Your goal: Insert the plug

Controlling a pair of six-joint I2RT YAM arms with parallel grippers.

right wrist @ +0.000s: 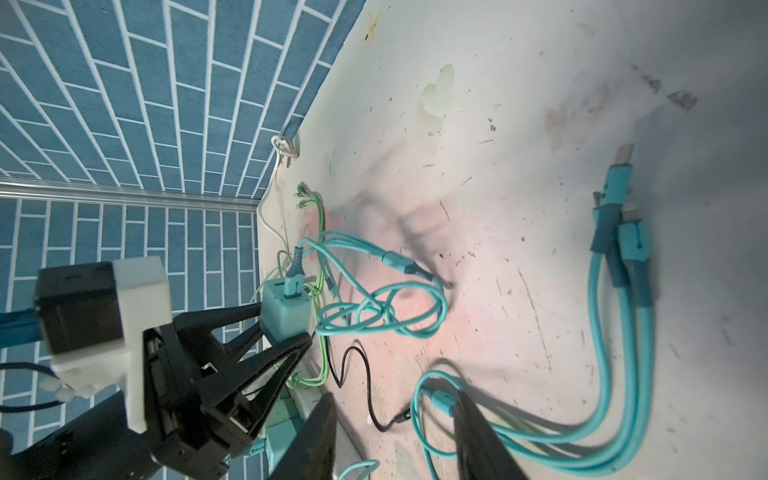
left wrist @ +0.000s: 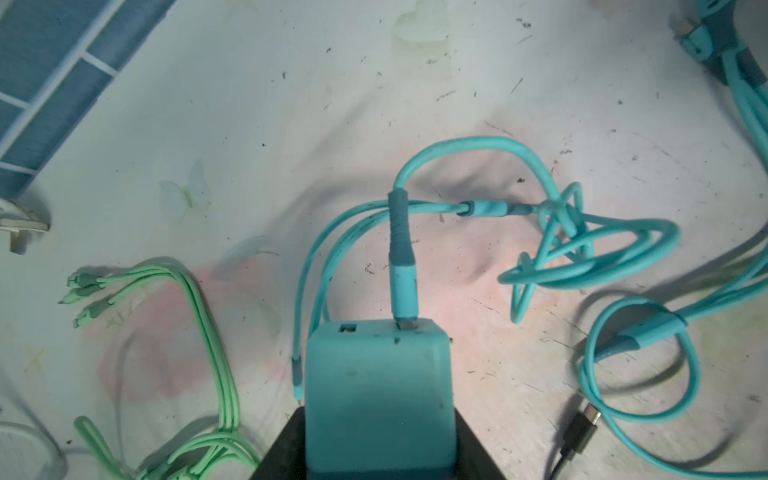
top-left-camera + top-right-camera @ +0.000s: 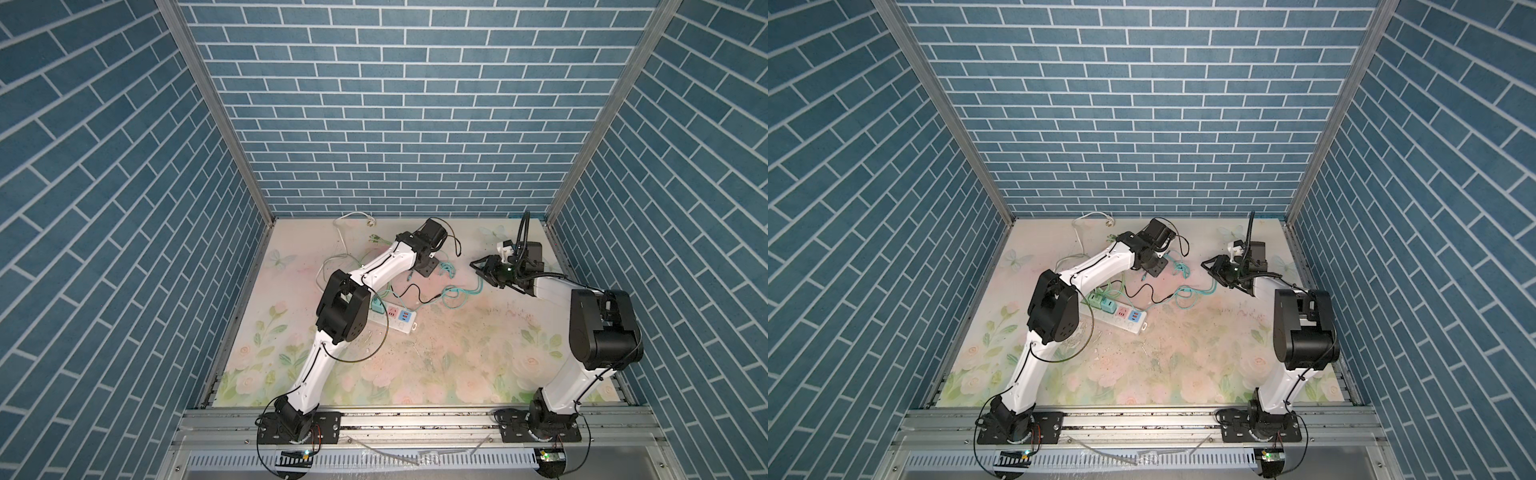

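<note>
My left fingers (image 1: pixel 297 343) are clamped on the teal plug (image 1: pixel 286 309), off the surface (image 2: pixel 540 83) and short of the power strip (image 3: pixel 399 321). My right fingers (image 1: pixel 316 440) stand apart, empty. I judge its tangled cable (image 2: pixel 582 241) could snag, twisting the plug off line.

- Blue brick walls (image 3: pixel 395 104) stand on three sides. Shiny metal posts (image 3: pixel 216 112) run up the two back corners.
- A soft mat (image 3: pixel 457 365) covers the floor. It has pink flowers and green leaves on it, and lots of little dark specks.
- A pale butterfly (image 3: pixel 280 259) is drawn on the mat near the left wall.
- A green cable (image 2: pixel 228 395) lies on the mat. It splits into three little ends (image 2: pixel 85 297).
- A thin black cable (image 2: pixel 582 432) lies on the mat with its end loose.
- A grey metal rail (image 3: pixel 415 419) runs along the front edge of the mat.
- A white strip with many slots (image 3: pixel 374 459) sits just in front of the rail.
</note>
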